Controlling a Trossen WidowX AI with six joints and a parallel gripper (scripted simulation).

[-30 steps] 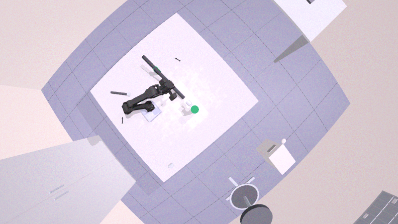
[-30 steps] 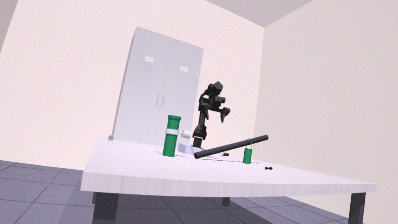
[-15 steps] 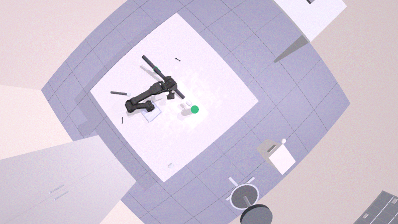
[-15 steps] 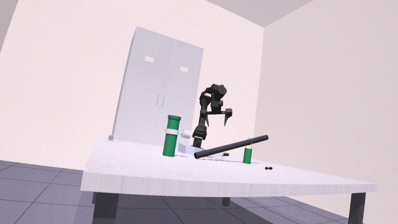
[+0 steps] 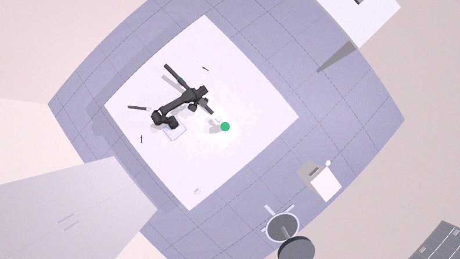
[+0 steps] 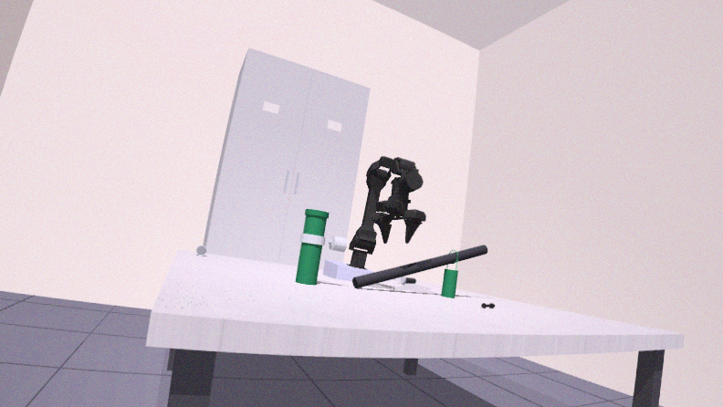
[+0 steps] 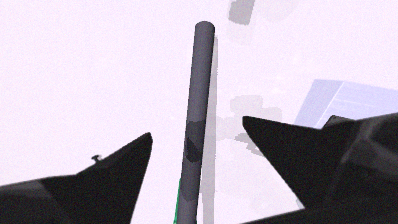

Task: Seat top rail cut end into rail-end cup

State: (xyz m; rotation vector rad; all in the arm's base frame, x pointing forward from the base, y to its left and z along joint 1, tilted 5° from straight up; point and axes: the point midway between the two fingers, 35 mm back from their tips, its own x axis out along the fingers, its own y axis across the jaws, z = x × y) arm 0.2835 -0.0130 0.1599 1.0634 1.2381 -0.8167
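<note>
Table point(image 6: 263, 323): white top carrying the arm and every fence part.
Arm point(image 5: 173, 104): black, reaching from its base out over the rail.
Rail point(image 6: 420, 266): dark bar, tilted; far end raised through the loop cap, near cut end low by the table, short of the cup.
Big post point(image 6: 310, 247): green, upright, white brace band point(image 6: 312, 239) high near its cap.
Gripper point(image 6: 397, 230): above the rail, fingers spread wide, rail passing below between them, nothing pinched.
Loop cap point(image 6: 449, 275): on the small green post.
Rail-end cup point(image 6: 338, 244): white, beside the band, apart from the rail end.
</note>
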